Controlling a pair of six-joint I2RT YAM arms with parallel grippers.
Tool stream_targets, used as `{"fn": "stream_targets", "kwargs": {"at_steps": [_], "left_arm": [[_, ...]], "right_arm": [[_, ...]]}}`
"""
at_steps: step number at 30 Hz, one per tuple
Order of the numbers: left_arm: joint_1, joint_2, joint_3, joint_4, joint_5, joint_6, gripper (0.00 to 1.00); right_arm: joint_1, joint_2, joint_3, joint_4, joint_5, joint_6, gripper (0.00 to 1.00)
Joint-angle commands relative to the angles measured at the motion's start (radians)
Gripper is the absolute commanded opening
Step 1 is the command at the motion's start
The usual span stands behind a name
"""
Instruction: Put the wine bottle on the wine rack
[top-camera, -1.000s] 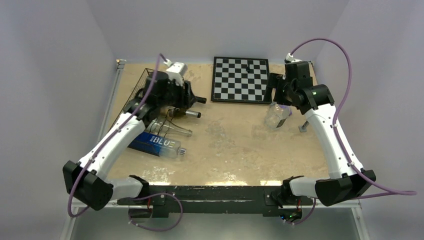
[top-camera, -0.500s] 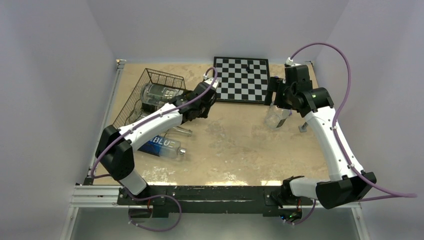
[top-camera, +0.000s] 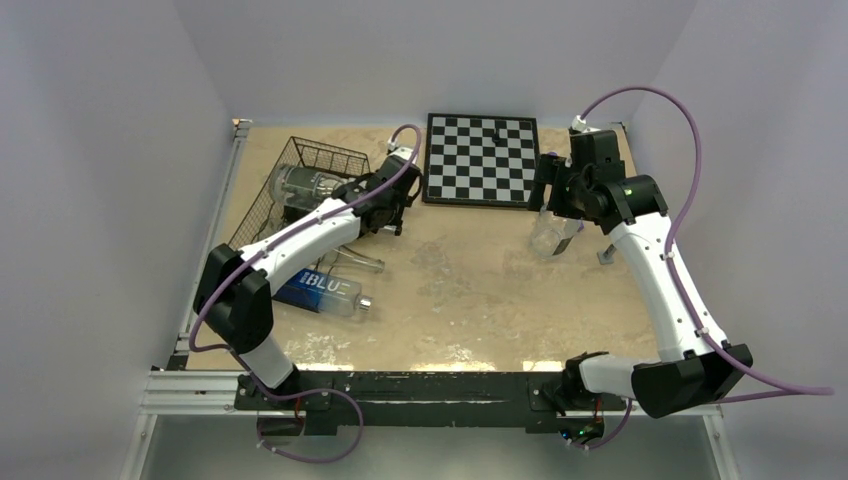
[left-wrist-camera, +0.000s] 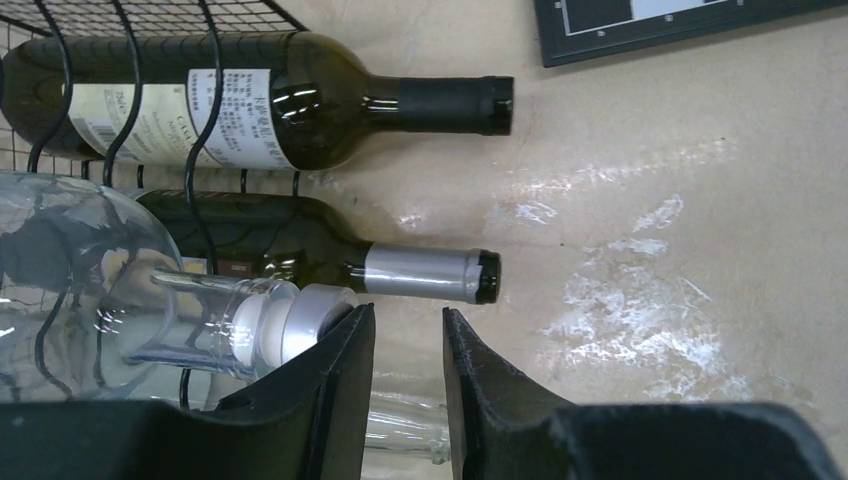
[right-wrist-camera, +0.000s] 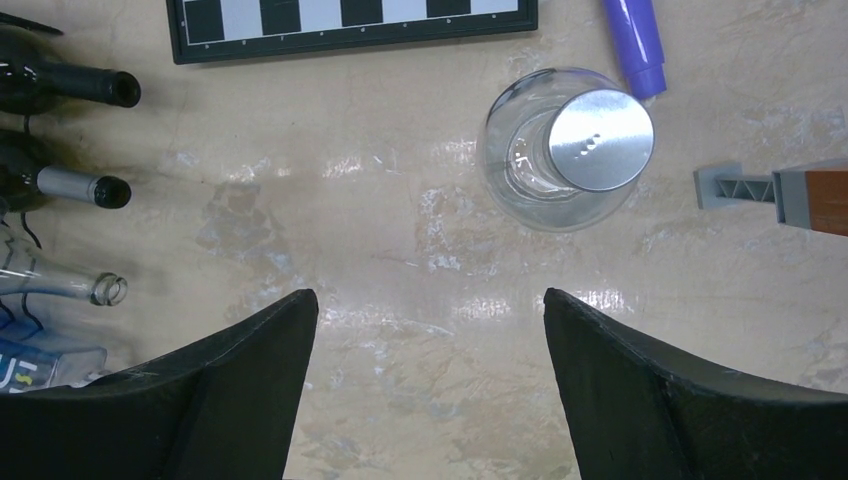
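Left arm (top-camera: 300, 232) shifted, rack (top-camera: 322, 158), beige table (top-camera: 480, 300) (white-walled)

Light: bright, even, cast from overhead.
Glare: white sheen is seen on the tabletop (left-wrist-camera: 620, 290) below the chessboard (left-wrist-camera: 690, 25); highlights are seen on the black-capped wine bottle (left-wrist-camera: 320, 100) left of it.
Shadows: soft, faint.
Focus: the top view is rendered softest.

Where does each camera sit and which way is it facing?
Top external: high behind the bases, looking down on the table and wine rack; both arms show whole.
Left wrist: on the left hand, facing dark bottles in that rack; its fingers show.
Right wrist: on the right hand, looking down on an upright capped clear bottle; its fingers show.
Shared: both wrist views catch the chessboard edge.
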Motion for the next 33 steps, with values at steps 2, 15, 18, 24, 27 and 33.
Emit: {"fn": "stream_targets", "kwargs": {"at_steps": [2,15,18,24,27,33], "left_arm": [[0.059,-0.044,-0.037,0.003,-0.049,-0.035,0.35],[0.078,-0.154,-0.037,0.009,0.147,-0.016,0.47],[0.072,-0.216,-0.046,0.037,0.252,-0.003,0.58],[0.071,-0.365,-0.074,0.076,0.361,0.041,0.8],[0.074,-0.417,-0.059,0.057,0.373,0.048,0.84],[0.074,-0.506,0.013,-0.035,0.329,0.034,0.86]], "right_arm": [[-0.002,-0.031,-0.002,0.005,-0.022,0.012,0.86],[-0.003,-0.051,0.03,-0.01,-0.012,-0.007,0.89],[-0.003,-0.061,0.062,-0.021,0.002,-0.025,0.92],[-0.009,-0.022,0.112,-0.051,0.075,-0.051,0.93],[-0.018,0.0,0.124,-0.055,0.108,-0.052,0.92],[-0.038,0.063,0.102,-0.005,0.139,-0.069,0.93]]}}
